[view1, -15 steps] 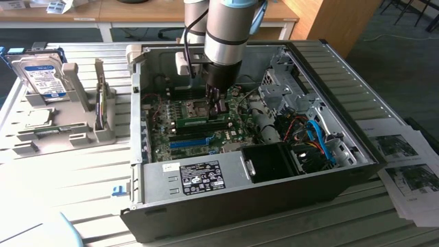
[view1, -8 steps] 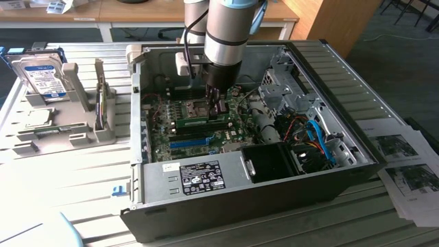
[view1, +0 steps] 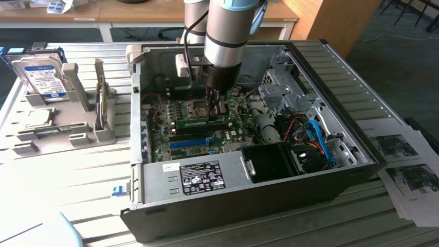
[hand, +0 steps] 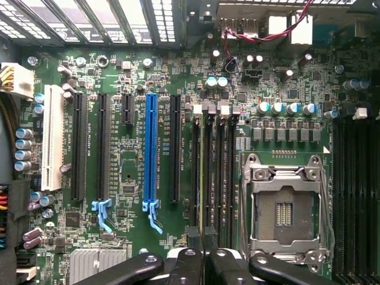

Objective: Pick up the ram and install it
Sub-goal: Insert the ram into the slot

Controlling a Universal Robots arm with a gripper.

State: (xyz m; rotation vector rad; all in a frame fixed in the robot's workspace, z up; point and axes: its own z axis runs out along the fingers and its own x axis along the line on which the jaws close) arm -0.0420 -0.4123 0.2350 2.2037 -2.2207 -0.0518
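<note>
The ram is a thin green stick standing on edge in a memory slot on the motherboard, inside the open computer case. In the wrist view it shows edge-on as a thin pale-green line among the black memory slots. My gripper reaches down into the case at the stick's end on the exterior view's right. Its black fingertips sit close together on either side of the stick's top edge, so my gripper is shut on the ram.
A bright blue slot strip and a white slot lie beside the memory slots. The metal CPU socket is on the other side. A silver hard drive stands in a grey rack on the exterior view's left. Printed papers lie outside the case.
</note>
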